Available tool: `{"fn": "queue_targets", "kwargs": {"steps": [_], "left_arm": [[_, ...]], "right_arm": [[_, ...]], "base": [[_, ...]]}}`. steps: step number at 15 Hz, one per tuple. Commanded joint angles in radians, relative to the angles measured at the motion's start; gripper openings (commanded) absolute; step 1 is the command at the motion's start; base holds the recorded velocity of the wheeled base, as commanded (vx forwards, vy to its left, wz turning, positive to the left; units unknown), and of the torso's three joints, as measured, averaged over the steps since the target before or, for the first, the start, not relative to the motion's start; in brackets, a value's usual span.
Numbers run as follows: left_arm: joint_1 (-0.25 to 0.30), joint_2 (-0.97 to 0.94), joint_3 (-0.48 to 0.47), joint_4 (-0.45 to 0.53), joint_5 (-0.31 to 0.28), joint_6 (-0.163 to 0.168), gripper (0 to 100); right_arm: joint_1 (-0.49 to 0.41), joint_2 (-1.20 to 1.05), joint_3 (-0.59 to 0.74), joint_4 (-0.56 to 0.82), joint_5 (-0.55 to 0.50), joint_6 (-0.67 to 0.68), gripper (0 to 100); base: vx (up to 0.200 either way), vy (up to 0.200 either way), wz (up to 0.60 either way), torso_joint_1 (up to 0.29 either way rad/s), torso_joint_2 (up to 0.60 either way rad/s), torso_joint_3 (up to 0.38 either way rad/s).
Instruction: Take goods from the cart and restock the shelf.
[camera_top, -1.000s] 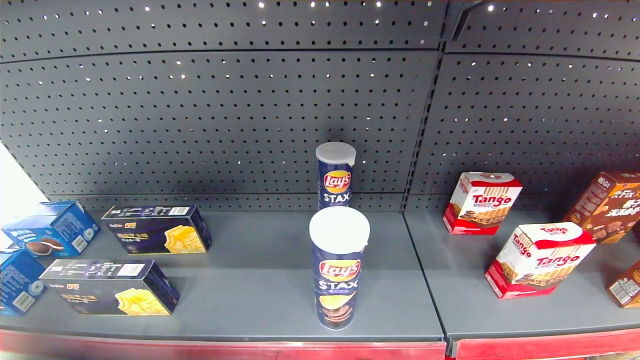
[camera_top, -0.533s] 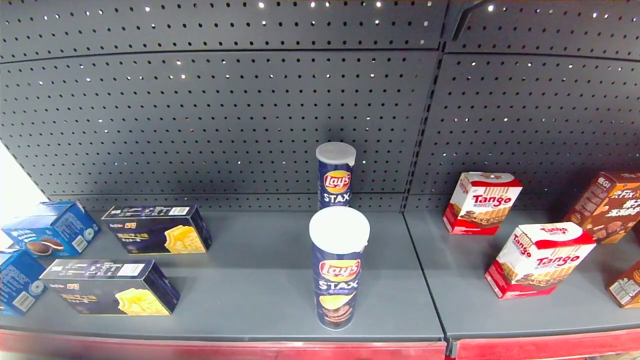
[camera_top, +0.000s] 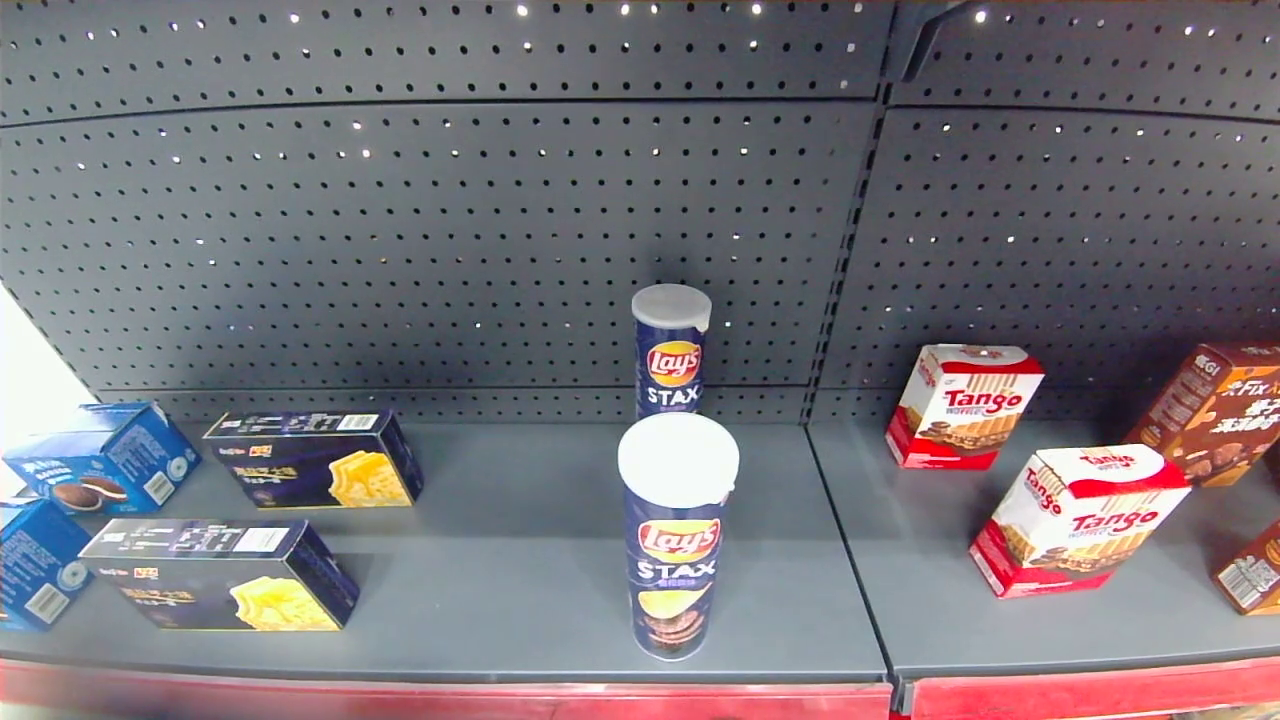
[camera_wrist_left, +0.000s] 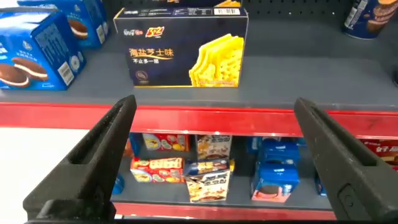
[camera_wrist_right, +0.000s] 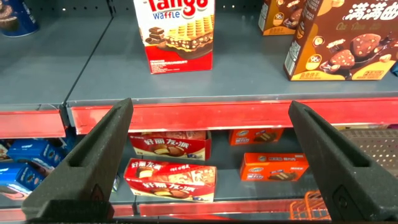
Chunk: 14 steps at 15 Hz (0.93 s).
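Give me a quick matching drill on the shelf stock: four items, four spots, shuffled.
Items:
1. front chip can
2. rear wafer box
3. rear cookie box
4. front cracker box

Spots:
a. right section, toward the back
b. far left, toward the back
c. centre, upright, near the front edge
d. left of centre, on its long side, near the front edge

Pairs: 1-c, 2-a, 3-b, 4-d

You see the right gripper (camera_wrist_right: 209, 104) with its black fingers spread wide and nothing between them, facing the red front edge of the grey metal shelf (camera_wrist_right: 93, 68). On that shelf a red-and-white cardboard waffle box (camera_wrist_right: 177, 34) stands upright near the edge, with brown cardboard biscuit boxes (camera_wrist_right: 339, 37) to its right. On the lower shelf (camera_wrist_right: 217, 193) lie red cardboard boxes (camera_wrist_right: 169, 177), with orange ones (camera_wrist_right: 273, 167) to their right.
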Motion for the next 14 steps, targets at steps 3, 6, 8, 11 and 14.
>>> {"fn": "queue_targets", "kwargs": {"steps": [3,6,8,11,14], "left_arm": [[-0.003,-0.001,0.000,-0.001,-0.021,0.008,100],[-0.003,-0.001,0.000,-0.001,-0.009,0.011,100],[-0.004,-0.001,0.000,-0.001,-0.009,0.008,100],[-0.003,-0.001,0.000,-0.001,-0.011,0.011,100],[-0.003,-0.001,0.000,-0.001,-0.009,0.009,100]], "right_arm": [[0.000,0.001,0.000,0.000,0.000,0.000,100],[0.000,0.001,0.000,0.000,0.000,0.000,100],[0.000,0.001,0.000,0.000,0.000,0.000,100],[0.000,0.001,0.000,0.000,0.000,-0.002,100],[0.000,0.001,0.000,0.000,0.015,-0.009,100]], "base": [[0.000,0.000,0.00,0.000,0.00,0.000],[0.000,0.000,0.00,0.000,0.00,0.000],[0.000,0.000,0.00,0.000,0.00,0.000],[0.000,0.000,0.00,0.000,0.00,0.000],[0.000,0.000,0.00,0.000,0.00,0.000]]}}
